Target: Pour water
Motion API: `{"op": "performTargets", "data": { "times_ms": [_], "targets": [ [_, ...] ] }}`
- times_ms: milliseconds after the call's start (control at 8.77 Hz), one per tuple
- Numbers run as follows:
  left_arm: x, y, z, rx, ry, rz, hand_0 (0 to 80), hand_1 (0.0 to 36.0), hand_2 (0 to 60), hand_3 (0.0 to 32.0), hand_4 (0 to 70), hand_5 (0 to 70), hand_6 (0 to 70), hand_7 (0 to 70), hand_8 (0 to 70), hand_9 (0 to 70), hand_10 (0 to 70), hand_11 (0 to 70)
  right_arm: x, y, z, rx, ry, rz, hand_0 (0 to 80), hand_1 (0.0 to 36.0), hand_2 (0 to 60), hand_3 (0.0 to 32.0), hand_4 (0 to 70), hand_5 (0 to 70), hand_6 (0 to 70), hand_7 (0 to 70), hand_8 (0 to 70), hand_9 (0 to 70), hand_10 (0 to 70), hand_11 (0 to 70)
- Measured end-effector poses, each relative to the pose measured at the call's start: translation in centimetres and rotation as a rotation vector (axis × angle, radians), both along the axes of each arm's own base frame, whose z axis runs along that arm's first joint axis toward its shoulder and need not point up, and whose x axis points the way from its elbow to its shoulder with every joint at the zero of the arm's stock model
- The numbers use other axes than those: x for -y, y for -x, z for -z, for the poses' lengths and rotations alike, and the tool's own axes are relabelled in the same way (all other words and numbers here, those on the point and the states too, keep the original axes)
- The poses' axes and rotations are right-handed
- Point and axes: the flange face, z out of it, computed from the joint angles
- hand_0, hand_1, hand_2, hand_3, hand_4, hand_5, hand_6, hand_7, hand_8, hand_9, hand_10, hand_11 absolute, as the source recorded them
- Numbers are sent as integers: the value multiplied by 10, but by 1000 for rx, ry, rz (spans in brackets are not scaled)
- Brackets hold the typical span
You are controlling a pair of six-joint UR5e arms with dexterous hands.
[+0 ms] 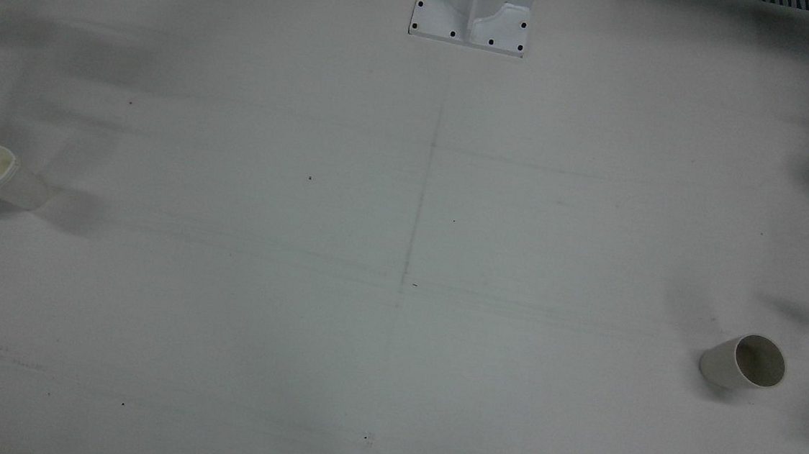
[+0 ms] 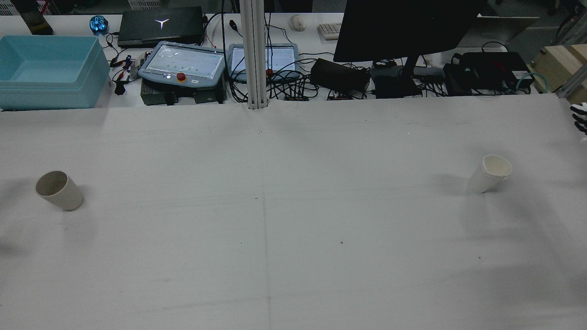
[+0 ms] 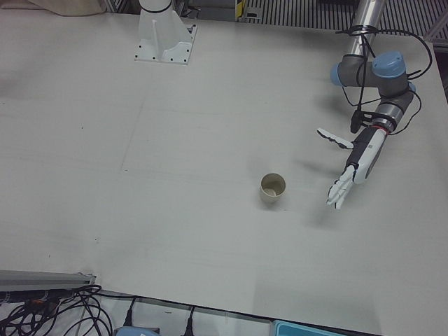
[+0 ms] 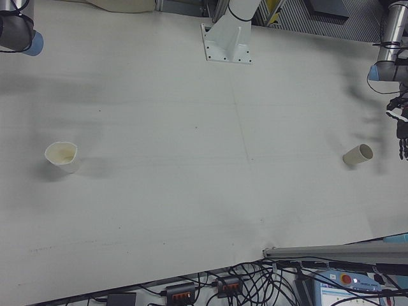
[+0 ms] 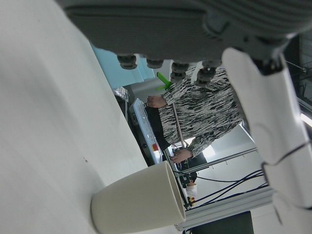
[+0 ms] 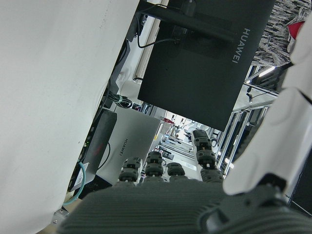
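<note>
Two paper cups stand upright on the white table [image 2: 293, 220], well apart, one toward each side. Seen from the rear camera, the nearer one is the grey-beige cup [image 2: 59, 190] on our left, and it looks empty. The left hand [image 3: 348, 170] hovers beside it on its outer side, clear of the cup and of the table, palm stretched out and its white fingers [image 3: 334, 138] spread apart, holding nothing. The left hand camera shows this cup close by, with a person in a patterned top standing beyond the table.

Somewhat farther and on our right stands the white cup [image 2: 490, 173], its rim slightly bent; we cannot tell whether it holds water. Of the right hand [image 2: 579, 120] we see only a few black-and-white fingertips at the right edge of the rear view, well apart from the white cup, and a partial close view from its own camera; we cannot tell whether it is spread or curled.

Beyond the far edge sit a black monitor [image 2: 403, 27], a blue bin [image 2: 48, 73] and a teach pendant [image 2: 183, 66].
</note>
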Motion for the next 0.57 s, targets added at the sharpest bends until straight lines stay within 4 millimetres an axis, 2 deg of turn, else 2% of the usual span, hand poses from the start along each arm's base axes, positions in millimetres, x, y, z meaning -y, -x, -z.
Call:
{"op": "performTargets", "data": {
  "times_ms": [228, 342, 570],
  "targets": [
    [13, -40, 6, 30, -43, -13, 495, 124, 32, 0, 158, 0, 20, 96, 0, 5, 12, 33, 4, 9, -3, -5, 6, 16, 457, 82, 95, 0, 291, 101, 86, 26, 106, 105, 62, 93],
    [23, -55, 5, 35, -51, -15, 512, 148, 44, 0, 147, 0, 6, 63, 0, 0, 4, 24, 7, 12, -3, -5, 5, 21, 459, 85, 92, 0, 282, 106, 86, 30, 105, 103, 60, 91],
    [38, -72, 6, 35, -53, -20, 557, 213, 98, 0, 109, 0, 4, 57, 0, 0, 0, 20, 10, 16, -2, -5, 4, 26, 458, 82, 101, 0, 310, 107, 93, 40, 108, 107, 63, 94]
  ]
}}
